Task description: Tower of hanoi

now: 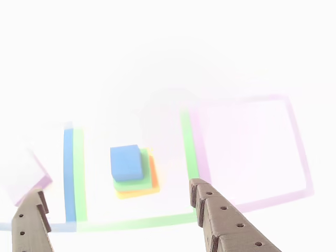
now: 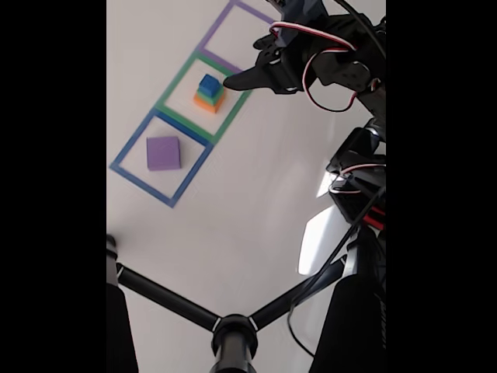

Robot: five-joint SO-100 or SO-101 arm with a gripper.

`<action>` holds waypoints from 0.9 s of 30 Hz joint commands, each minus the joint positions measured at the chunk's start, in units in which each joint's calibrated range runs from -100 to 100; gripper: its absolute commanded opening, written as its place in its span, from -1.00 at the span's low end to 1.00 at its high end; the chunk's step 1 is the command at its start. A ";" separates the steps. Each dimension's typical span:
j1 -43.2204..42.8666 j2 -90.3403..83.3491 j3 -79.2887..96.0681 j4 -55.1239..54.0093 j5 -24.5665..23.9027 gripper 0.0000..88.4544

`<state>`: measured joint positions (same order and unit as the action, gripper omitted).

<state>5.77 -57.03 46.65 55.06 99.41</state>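
A blue block (image 2: 210, 84) tops a green block (image 2: 206, 95) and an orange block (image 2: 208, 103) inside a green tape square (image 2: 172, 84). A purple block (image 2: 163, 152) lies in a blue tape square (image 2: 129, 142); another tape square (image 2: 217, 28) is purple. The counter (image 2: 248, 202) is white, the fingers (image 1: 226, 223) brown.

A blue block (image 1: 126, 161) tops green (image 1: 137, 181) and orange (image 1: 149, 188) ones inside the green square (image 1: 80, 178); the tool (image 1: 118, 206) gapes, empty

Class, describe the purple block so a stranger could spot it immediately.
On the white table, three taped squares run in a diagonal row. In the fixed view the blue-taped square is nearest the camera, and the purple block lies flat inside it, alone, while the green square's blocks are stacked.
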 commanded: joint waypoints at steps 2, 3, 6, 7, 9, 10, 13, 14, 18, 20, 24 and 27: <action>0.27 0.14 14.71 -25.42 0.59 -0.18; 0.46 0.63 17.35 -29.39 0.59 -0.17; 0.94 3.46 24.08 -40.64 0.59 -0.16; 0.94 4.67 25.53 -43.56 0.59 -0.16; 0.94 7.17 28.17 -49.23 0.59 -0.16; 0.65 8.46 29.53 -52.22 0.59 -0.16; -0.02 10.88 32.62 -57.89 0.59 -0.16; -0.40 11.69 33.53 -60.00 0.59 -0.16; -1.84 15.65 35.81 -66.72 0.59 -0.17; -2.22 17.99 35.90 -69.31 0.59 -0.18; -2.80 23.88 35.90 -75.95 0.59 -0.19; -2.90 28.57 35.44 -80.81 0.59 -0.20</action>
<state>3.40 -32.38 82.94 -19.82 99.41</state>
